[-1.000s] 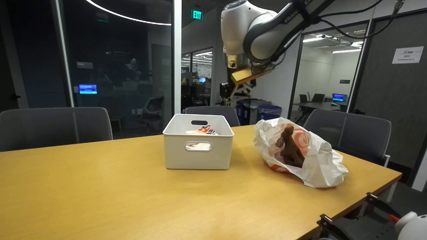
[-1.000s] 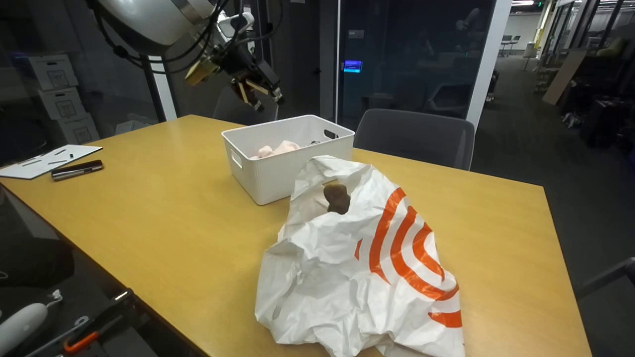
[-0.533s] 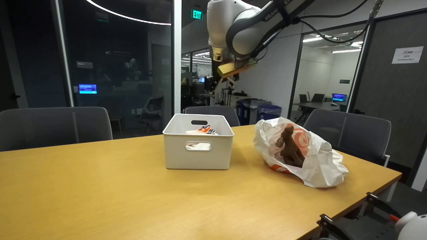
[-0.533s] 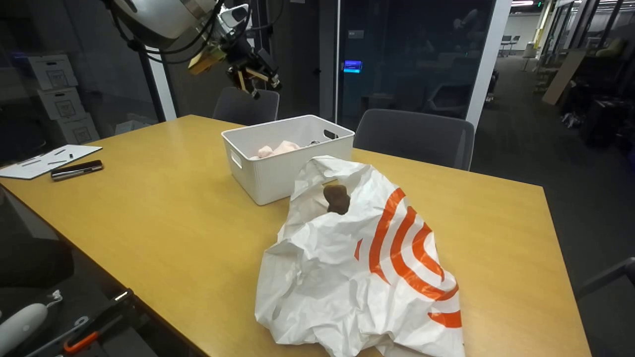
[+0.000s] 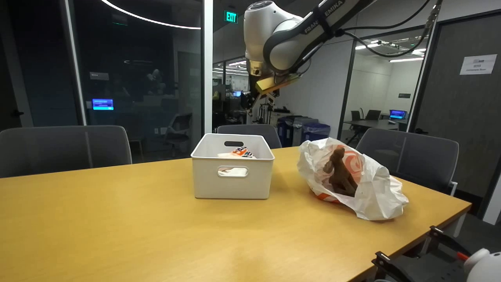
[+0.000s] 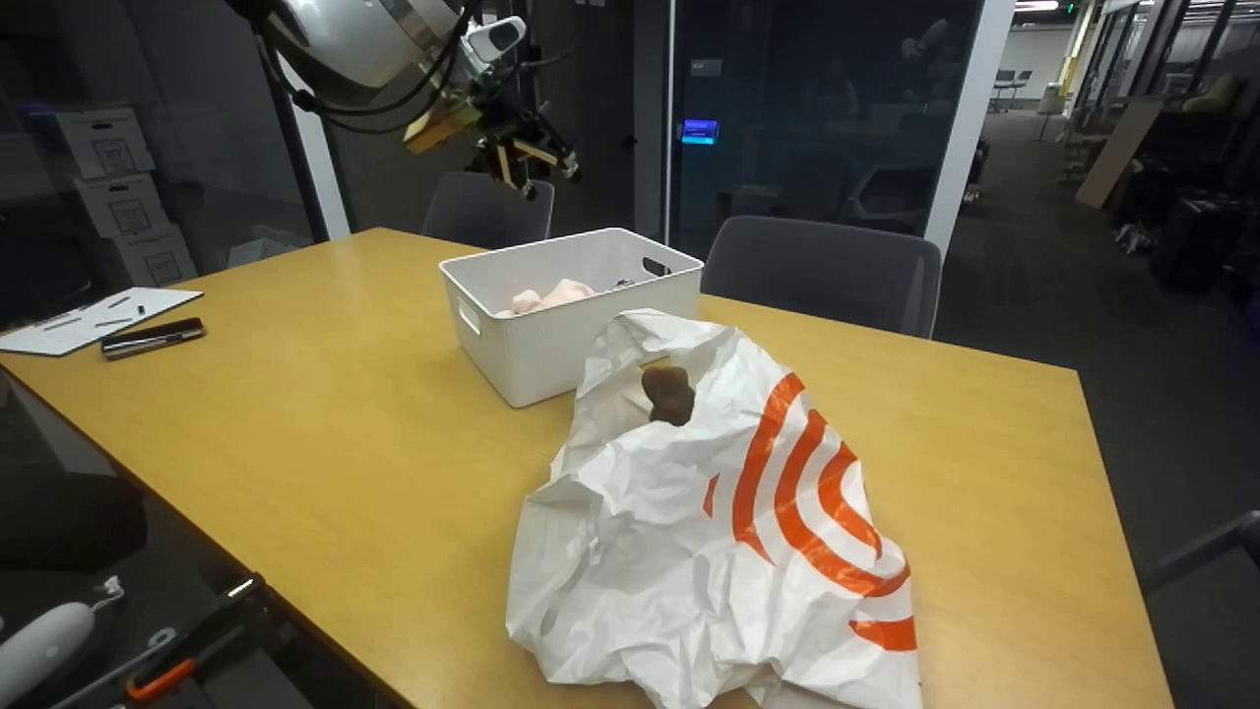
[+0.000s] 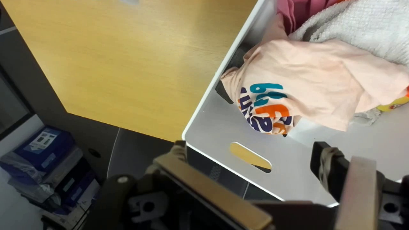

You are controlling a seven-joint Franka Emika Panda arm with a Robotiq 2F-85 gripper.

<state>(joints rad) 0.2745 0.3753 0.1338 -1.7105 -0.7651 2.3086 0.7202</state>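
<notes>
- Here's the arm (image 5: 283, 51), up high above desk (image 5: 117, 223) level, & its fingers (image 7: 214, 193) are spread wide, a big gap b/w the two in the wrist view!
- Nearest to them: the white box (image 5: 233, 188), sitting flat on the desk. Fingers hang higher than its rim, well apart from it; in the wrist view its short end wall (image 7: 287, 169) shows b/w them.
- And what's in the box? A peach shirt (image 7: 306, 80), all bunched up near one long side, teal, orange & dark purple letters on show. Beside it, a white towel (image 7: 370, 28) & some pink cloth (image 7: 303, 14); a yellow bit (image 7: 394, 103) peeks out by the shirt, mostly hidden, can't tell what.
- Next to the box, w/ a gap b/w, comes a crumpled white bag (image 6: 650, 551) w/ orange stripes, lying on its side. Brown toy (image 5: 341, 172) inside it, showing in both exterior views!
- Over near the desk's edge in an exterior view: a white sheet (image 6: 89, 320) w/ dark marks, & a slim black case (image 6: 153, 338) right beside it.
- Grey chairs (image 5: 64, 150) round the desk; blue bins (image 5: 317, 133) beyond, in an exterior view & the wrist view.
</notes>
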